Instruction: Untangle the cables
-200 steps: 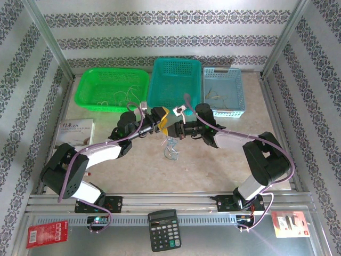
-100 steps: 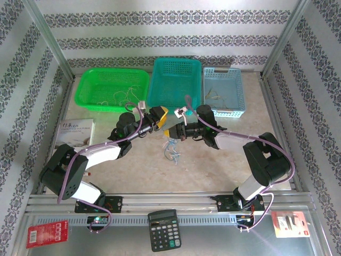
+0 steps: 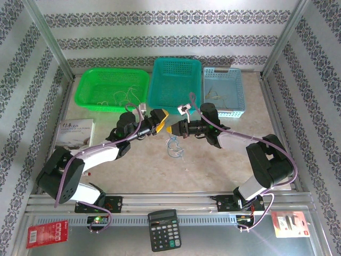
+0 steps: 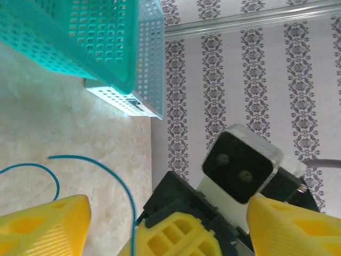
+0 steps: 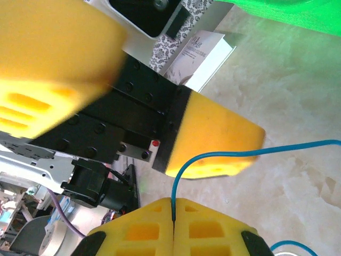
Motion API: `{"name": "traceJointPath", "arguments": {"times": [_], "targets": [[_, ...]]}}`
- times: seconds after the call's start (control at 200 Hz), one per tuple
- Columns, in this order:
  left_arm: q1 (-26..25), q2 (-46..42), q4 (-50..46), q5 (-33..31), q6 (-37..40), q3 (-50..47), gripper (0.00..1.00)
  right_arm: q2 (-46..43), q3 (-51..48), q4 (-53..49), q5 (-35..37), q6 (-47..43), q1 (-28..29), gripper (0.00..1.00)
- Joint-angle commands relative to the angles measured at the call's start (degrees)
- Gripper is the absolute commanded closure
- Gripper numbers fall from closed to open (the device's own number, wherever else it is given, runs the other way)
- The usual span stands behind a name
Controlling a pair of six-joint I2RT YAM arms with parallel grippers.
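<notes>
– While the right gripper (image 5: 174, 212) is pinched shut on one blue strand (image 5: 224, 156), what's the left one up to? Looks like it's got nothing.

– Yep, the left gripper (image 3: 161, 117) has its yellow fingers (image 4: 42, 226) spread wide, with nothing held between them (the wrist view makes that pretty obvious). The two grippers are nose to nose mid-table, just on the near side of the teal basket (image 3: 176, 80).

– And the rest of the cables?

– The little tangle (image 3: 173, 148) sits just below the right gripper, trailing down toward the table (image 3: 213, 170). Can't tell if it's resting there or dangling. I'd call this the hand-over step: one strand pinned, the other gripper free. The next move, I reckon, needs the left one to close on the same strand, right by the right gripper's tips, before that one lets go, gently, so nothing knots tighter.
</notes>
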Motion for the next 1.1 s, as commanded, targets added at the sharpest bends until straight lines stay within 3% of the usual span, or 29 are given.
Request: {"name": "traceJointPath", "arguments": {"times": [0.0, 0.43, 0.729, 0.944, 1.099], "targets": [[0.12, 1.84, 4.24, 2.25, -1.1, -0.04, 0.31, 0.16, 2.19, 2.48, -0.85, 0.06, 0.6, 1.0], [0.05, 2.17, 5.92, 1.23, -0.94, -0.54, 0.63, 0.72, 2.37, 2.46, -0.93, 0.16, 1.6, 1.0], [0.09, 1.55, 6.53, 0.08, -0.64, -0.24, 1.0, -0.24, 0.76, 2.47, -0.5, 0.0, 1.47, 1.0], [0.01, -1.05, 5.2, -0.59, 0.57, 2.7, 1.0, -0.79, -0.85, 2.84, 0.33, -0.14, 1.34, 1.0], [-0.1, -3.73, 2.66, -0.98, 1.24, 5.85, 1.0, -0.33, -2.22, 3.62, 1.64, -0.24, 1.47, 0.76]]}}
